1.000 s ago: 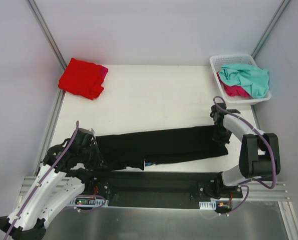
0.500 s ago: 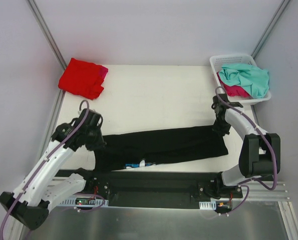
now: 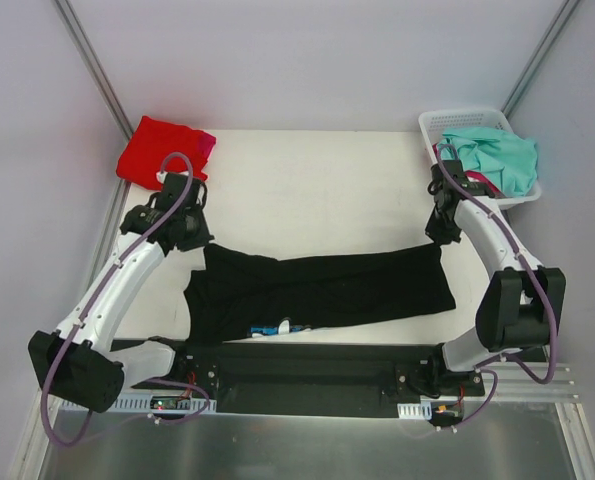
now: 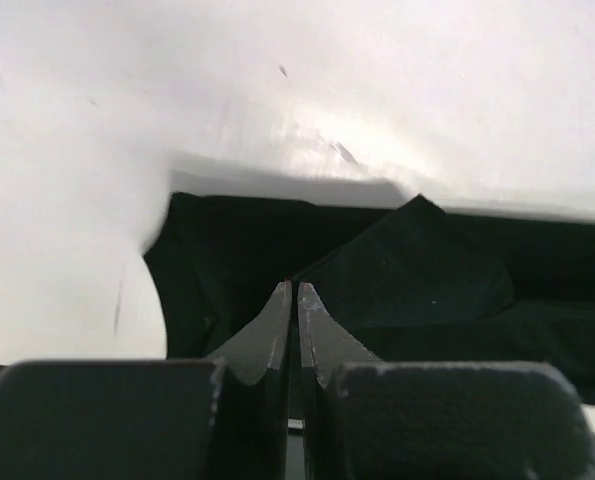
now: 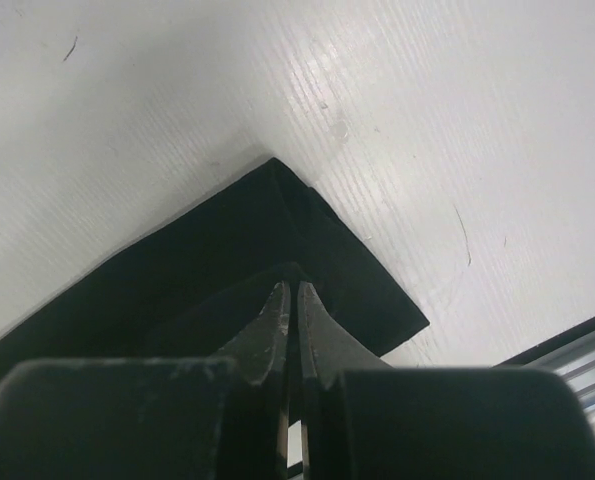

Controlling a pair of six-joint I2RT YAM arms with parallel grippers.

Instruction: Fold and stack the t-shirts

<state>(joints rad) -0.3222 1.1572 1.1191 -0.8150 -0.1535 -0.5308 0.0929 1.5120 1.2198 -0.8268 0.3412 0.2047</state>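
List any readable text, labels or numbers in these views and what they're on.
No legible text in any view.
White-and-blue patch on the black t-shirt: too small to read.
White strip by the black base plate: too small to read.
Wrist views: nothing printed shows.

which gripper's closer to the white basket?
Right. The right gripper is just on the near side of the basket, pinching a corner of the black t-shirt; the left gripper is across the table at the shirt's other end.
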